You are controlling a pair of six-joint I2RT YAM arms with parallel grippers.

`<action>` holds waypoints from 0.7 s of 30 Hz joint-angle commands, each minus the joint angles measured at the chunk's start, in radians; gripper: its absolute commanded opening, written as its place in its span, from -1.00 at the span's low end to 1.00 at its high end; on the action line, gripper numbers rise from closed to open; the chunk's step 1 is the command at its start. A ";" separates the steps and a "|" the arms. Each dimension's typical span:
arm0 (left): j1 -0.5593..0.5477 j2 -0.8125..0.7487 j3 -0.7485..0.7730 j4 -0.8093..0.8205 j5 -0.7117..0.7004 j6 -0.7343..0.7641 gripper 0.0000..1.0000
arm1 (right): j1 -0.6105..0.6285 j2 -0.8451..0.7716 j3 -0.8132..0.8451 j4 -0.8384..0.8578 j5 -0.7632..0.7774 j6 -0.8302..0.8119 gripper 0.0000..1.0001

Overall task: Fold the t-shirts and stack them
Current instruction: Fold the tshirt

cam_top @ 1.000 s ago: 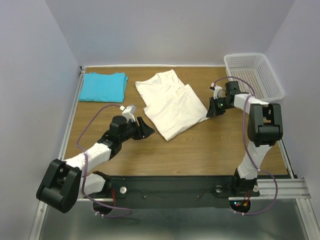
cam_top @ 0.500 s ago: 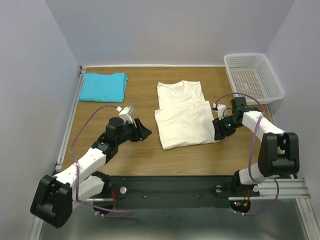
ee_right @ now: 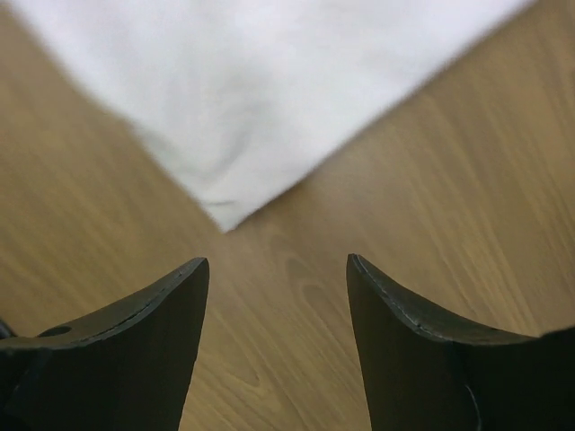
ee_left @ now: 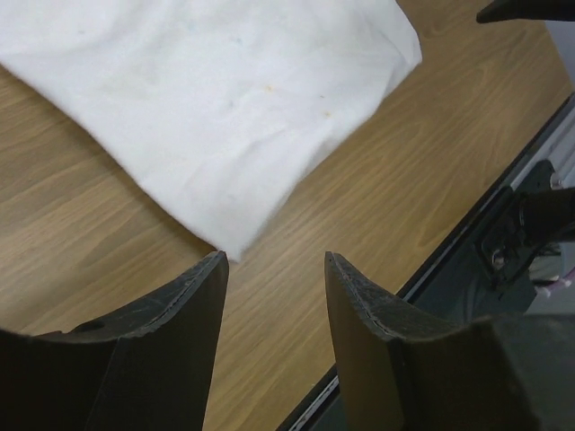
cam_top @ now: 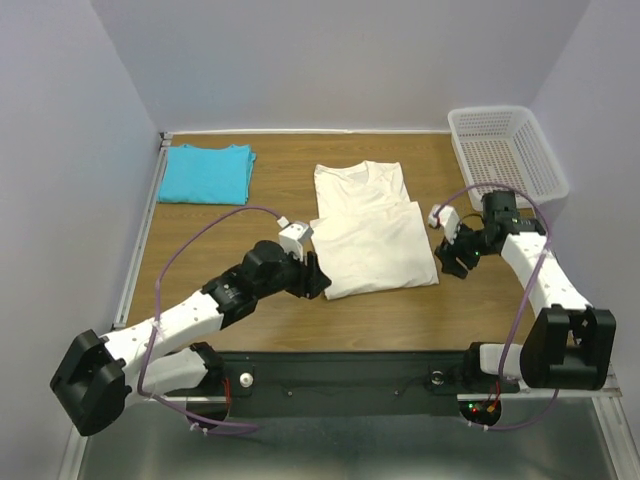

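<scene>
The cream t-shirt (cam_top: 368, 228) lies folded into a rectangle at the middle of the wooden table, collar toward the back. The turquoise t-shirt (cam_top: 207, 172) lies folded at the back left. My left gripper (cam_top: 318, 283) stands open just off the cream shirt's near left corner (ee_left: 229, 247), with nothing between its fingers. At the shirt's near right corner (ee_right: 225, 215), my right gripper (cam_top: 450, 258) is open too, a little apart from the cloth, and it holds nothing.
A white perforated basket (cam_top: 510, 150) stands at the back right corner. The table's dark front rail (cam_top: 350, 365) runs along the near edge in front of both grippers. Bare wood (cam_top: 400, 310) lies between the cream shirt and the rail.
The right gripper dragged the cream shirt square to the table, opened, let it go and backed off to the right. The left arm swung right to the shirt's near left corner.
</scene>
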 commanded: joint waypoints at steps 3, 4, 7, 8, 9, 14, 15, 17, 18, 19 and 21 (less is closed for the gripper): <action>-0.190 -0.001 0.061 0.012 -0.161 0.236 0.17 | 0.001 -0.054 -0.084 -0.239 -0.271 -0.657 0.37; -0.207 0.004 0.067 0.009 -0.175 0.274 0.17 | 0.001 -0.012 -0.076 -0.279 -0.287 -0.686 0.37; -0.251 0.028 0.074 0.006 -0.195 0.328 0.18 | 0.001 0.034 -0.058 -0.331 -0.314 -0.783 0.37; -0.260 0.043 0.075 0.007 -0.228 0.351 0.18 | 0.000 0.049 -0.067 -0.333 -0.318 -0.815 0.37; -0.285 0.056 0.077 0.009 -0.241 0.365 0.18 | 0.001 0.055 -0.072 -0.330 -0.318 -0.832 0.37; -0.361 0.166 0.112 -0.002 -0.359 0.486 0.18 | 0.001 0.083 -0.084 -0.259 -0.302 -0.818 0.37; -0.371 0.189 0.136 -0.009 -0.376 0.535 0.18 | 0.001 0.092 -0.086 -0.244 -0.295 -0.812 0.36; -0.389 0.252 0.203 -0.069 -0.384 0.583 0.18 | 0.001 0.103 -0.087 -0.209 -0.278 -0.800 0.37; -0.395 0.269 0.218 -0.086 -0.387 0.650 0.18 | 0.001 0.120 -0.084 -0.198 -0.273 -0.792 0.36; -0.403 0.286 0.227 -0.109 -0.385 0.684 0.18 | 0.001 0.129 -0.078 -0.184 -0.267 -0.786 0.36; -0.405 0.319 0.213 -0.111 -0.390 0.752 0.19 | 0.001 0.152 -0.073 -0.176 -0.241 -0.775 0.36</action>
